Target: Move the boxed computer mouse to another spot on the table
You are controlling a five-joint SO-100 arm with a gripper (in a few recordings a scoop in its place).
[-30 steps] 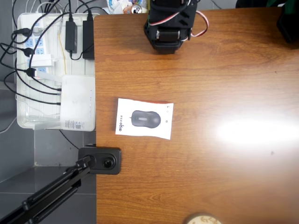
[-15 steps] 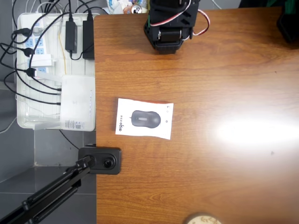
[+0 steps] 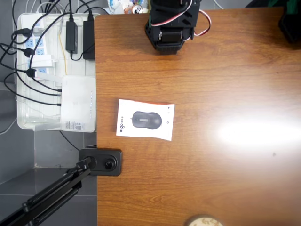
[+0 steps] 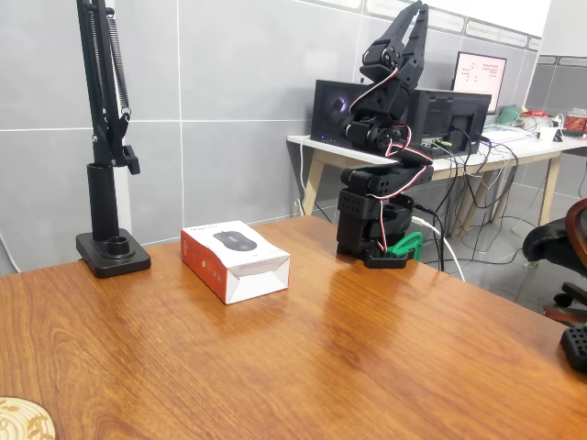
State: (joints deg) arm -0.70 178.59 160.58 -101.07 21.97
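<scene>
The boxed computer mouse [image 3: 146, 119] lies flat on the brown table [image 3: 211, 179], near its left edge in the overhead view. It is white with a dark mouse pictured on top. In the fixed view its orange-red side shows [image 4: 234, 259]. The black arm [image 3: 169, 26] is folded over its base at the table's far edge, well away from the box. My gripper [image 4: 415, 154] is raised high above the base, its fingers looking pressed together with nothing between them.
A white tray [image 3: 28, 122] with power strips, cables and a plain white box [image 3: 77, 103] sits off the table's left edge. A black stand base [image 3: 101, 161] [image 4: 112, 252] is close to the mouse box. A round coaster [image 3: 203, 221] lies at the near edge.
The folded arm and its white cable shifted very slightly at the base. The mouse box has not moved.
</scene>
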